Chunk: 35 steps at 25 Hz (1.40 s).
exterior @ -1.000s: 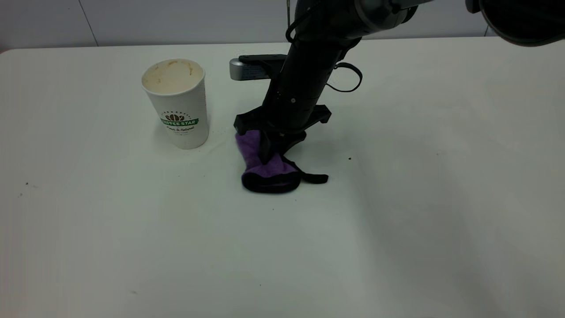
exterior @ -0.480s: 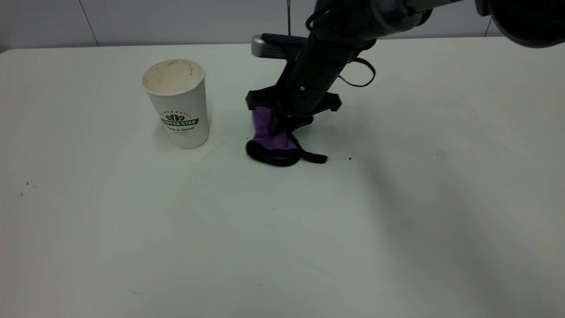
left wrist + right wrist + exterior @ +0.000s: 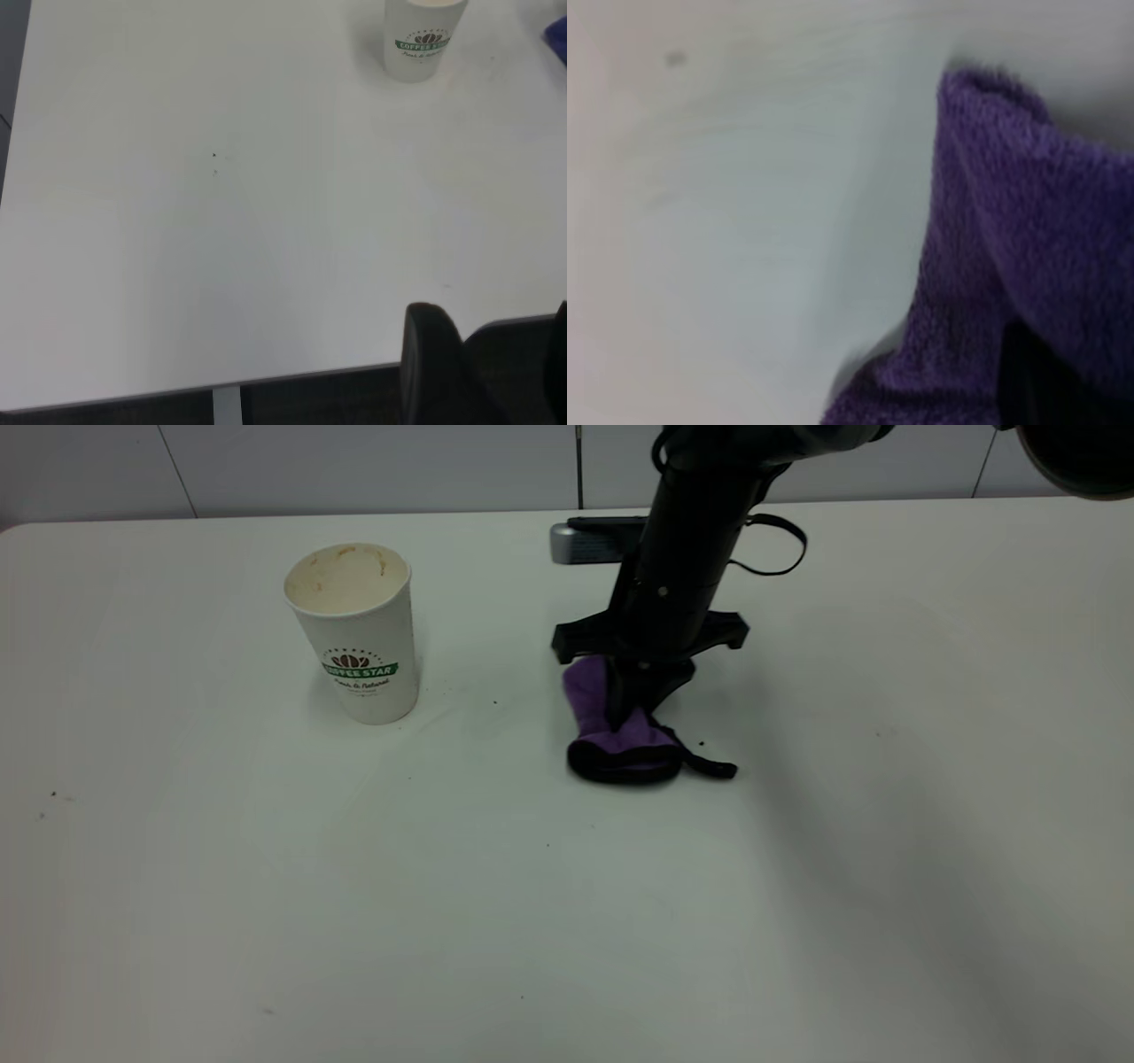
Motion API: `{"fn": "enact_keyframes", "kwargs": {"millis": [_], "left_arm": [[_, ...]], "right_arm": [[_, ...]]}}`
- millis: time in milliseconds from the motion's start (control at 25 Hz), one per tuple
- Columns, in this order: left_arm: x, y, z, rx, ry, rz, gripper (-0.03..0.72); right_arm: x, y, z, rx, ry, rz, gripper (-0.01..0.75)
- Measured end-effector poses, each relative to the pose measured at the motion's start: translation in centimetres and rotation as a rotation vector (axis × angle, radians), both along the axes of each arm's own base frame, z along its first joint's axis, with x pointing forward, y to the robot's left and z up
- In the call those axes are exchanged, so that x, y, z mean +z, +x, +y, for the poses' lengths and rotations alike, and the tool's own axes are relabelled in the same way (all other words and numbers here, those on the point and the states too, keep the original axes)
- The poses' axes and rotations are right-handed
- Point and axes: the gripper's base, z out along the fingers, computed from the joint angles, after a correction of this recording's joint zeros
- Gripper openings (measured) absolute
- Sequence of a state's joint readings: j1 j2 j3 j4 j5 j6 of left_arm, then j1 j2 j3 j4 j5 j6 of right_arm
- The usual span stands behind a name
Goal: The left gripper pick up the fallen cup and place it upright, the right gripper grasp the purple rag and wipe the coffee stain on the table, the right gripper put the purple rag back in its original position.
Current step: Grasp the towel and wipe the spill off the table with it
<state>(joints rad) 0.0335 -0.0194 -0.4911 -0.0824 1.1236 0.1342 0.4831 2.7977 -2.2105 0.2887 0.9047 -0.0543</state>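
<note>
The white paper cup (image 3: 354,633) with a green logo stands upright on the table, left of centre; it also shows in the left wrist view (image 3: 425,40). My right gripper (image 3: 625,707) points down at the table's middle and is shut on the purple rag (image 3: 616,740), whose black-edged lower end rests on the table. The rag fills much of the right wrist view (image 3: 1010,266). No clear coffee stain shows, only small dark specks (image 3: 494,701). My left gripper (image 3: 492,363) hangs beyond the table's edge, away from the cup, with its fingers (image 3: 430,354) apart and empty.
The white table (image 3: 266,912) spreads wide around the cup and the rag. A grey wall runs behind its far edge. A few dark crumbs (image 3: 53,794) lie at the left. The rag's black strap (image 3: 713,768) trails to the right.
My right gripper has dragged the rag across the table, first away from the camera, then to the right and a little nearer. The cup has not moved.
</note>
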Motion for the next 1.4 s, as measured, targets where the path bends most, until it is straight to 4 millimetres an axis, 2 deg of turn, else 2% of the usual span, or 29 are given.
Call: {"fn": "enact_keyframes", "kwargs": {"millis": [120, 200, 280, 360, 480, 720, 960, 1080, 1160, 1280, 1400], "left_arm": [[0.0, 0.0, 0.0, 0.0, 0.0, 0.0, 0.337], [0.0, 0.0, 0.0, 0.001, -0.001, 0.0, 0.337], [0.0, 0.0, 0.0, 0.001, -0.001, 0.0, 0.337], [0.0, 0.0, 0.0, 0.001, -0.001, 0.0, 0.337], [0.0, 0.0, 0.0, 0.001, -0.001, 0.0, 0.337], [0.0, 0.0, 0.0, 0.001, -0.001, 0.0, 0.337], [0.0, 0.0, 0.0, 0.001, -0.001, 0.0, 0.337], [0.0, 0.0, 0.0, 0.001, -0.001, 0.0, 0.337], [0.0, 0.0, 0.0, 0.001, -0.001, 0.0, 0.337], [0.0, 0.0, 0.0, 0.001, -0.001, 0.0, 0.337], [0.0, 0.0, 0.0, 0.001, -0.001, 0.0, 0.337]], "right_arm": [[-0.1, -1.3, 3.6, 0.05, 0.035, -0.083, 0.094], [-0.2, -1.6, 5.2, 0.056, 0.07, -0.157, 0.094], [-0.3, -1.5, 5.8, 0.042, 0.092, -0.195, 0.094], [-0.4, -0.9, 5.2, 0.0, 0.104, -0.211, 0.094], [-0.5, 0.7, 2.6, -0.076, 0.086, -0.201, 0.094], [-0.1, 4.6, -6.6, -0.205, -0.02, -0.127, 0.094], [0.0, 6.2, -15.5, -0.308, -0.125, -0.035, 0.094], [0.2, 6.4, -19.1, -0.339, -0.165, -0.001, 0.094], [0.5, 6.6, -20.6, -0.336, -0.185, 0.008, 0.102], [1.2, 6.6, -21.4, -0.308, -0.232, 0.026, 0.162], [3.9, 6.8, -21.7, -0.266, -0.279, 0.042, 0.337]]}}
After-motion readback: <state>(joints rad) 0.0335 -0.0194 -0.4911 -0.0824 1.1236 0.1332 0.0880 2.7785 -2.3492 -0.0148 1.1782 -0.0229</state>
